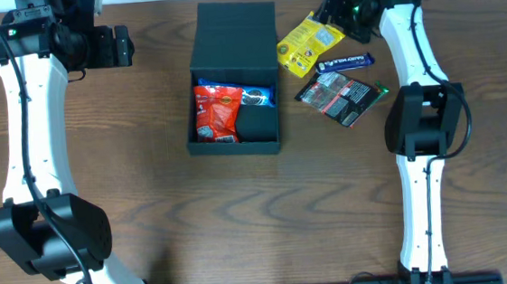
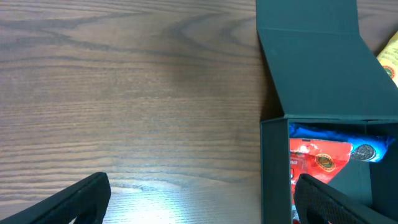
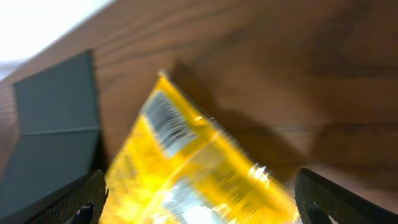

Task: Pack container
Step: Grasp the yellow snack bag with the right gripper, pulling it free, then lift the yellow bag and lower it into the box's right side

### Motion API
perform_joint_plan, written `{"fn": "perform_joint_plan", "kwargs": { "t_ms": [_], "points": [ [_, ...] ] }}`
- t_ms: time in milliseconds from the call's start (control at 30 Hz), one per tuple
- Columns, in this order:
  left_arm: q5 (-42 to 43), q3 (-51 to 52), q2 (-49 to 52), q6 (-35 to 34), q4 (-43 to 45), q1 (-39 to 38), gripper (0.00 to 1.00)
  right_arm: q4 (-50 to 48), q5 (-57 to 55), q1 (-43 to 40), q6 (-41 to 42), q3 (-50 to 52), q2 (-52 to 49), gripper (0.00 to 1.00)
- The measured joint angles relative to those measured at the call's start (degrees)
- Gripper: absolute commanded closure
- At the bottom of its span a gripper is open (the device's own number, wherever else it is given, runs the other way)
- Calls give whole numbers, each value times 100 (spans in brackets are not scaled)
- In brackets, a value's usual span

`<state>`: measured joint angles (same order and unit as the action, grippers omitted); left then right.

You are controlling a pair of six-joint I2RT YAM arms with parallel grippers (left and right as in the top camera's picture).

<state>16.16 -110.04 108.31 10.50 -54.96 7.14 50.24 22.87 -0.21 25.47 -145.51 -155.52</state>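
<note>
The container (image 1: 236, 147) is a dark green box in the middle of the table, its flap lid (image 1: 237, 36) folded back. Inside lie a red packet and a blue packet. My right gripper (image 1: 332, 14) stands open over the yellow packet (image 1: 306, 45), which lies right of the lid. In the right wrist view the blurred yellow packet (image 3: 193, 174) fills the space between the spread fingers of the right gripper (image 3: 200, 186). My left gripper (image 1: 124, 45) is open and empty, far left of the container (image 2: 311, 62).
A blue bar (image 1: 345, 62) and a dark red-and-black packet (image 1: 341, 97) lie on the wood right of the container, below the yellow packet. Both arms' bases stand at the near table edge.
</note>
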Motion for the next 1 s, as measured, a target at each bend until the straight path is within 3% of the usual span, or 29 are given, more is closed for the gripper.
{"fn": "perform_joint_plan", "kwargs": {
  "t_ms": [167, 467, 633, 667, 733, 1000],
  "points": [
    [0, 0, 0, 0, 63, 0, 5, -44, 74, -33, 92, -4, -122, 4],
    [0, 0, 0, 0, 98, 0, 4, 52, 398, 59, 85, -4, -160, 23],
    [0, 0, 0, 0, 98, 0, 5, 302, 505, 225, -50, -4, -162, 62],
    [0, 0, 0, 0, 98, 0, 5, 315, 520, 258, -52, -2, -162, 79],
    [0, 0, 0, -2, 98, 0, 5, 308, 564, 310, -68, -2, -164, 99],
    [0, 0, 0, 0, 98, 0, 5, 291, 697, 319, -90, -2, -164, 99]
  ]
}}
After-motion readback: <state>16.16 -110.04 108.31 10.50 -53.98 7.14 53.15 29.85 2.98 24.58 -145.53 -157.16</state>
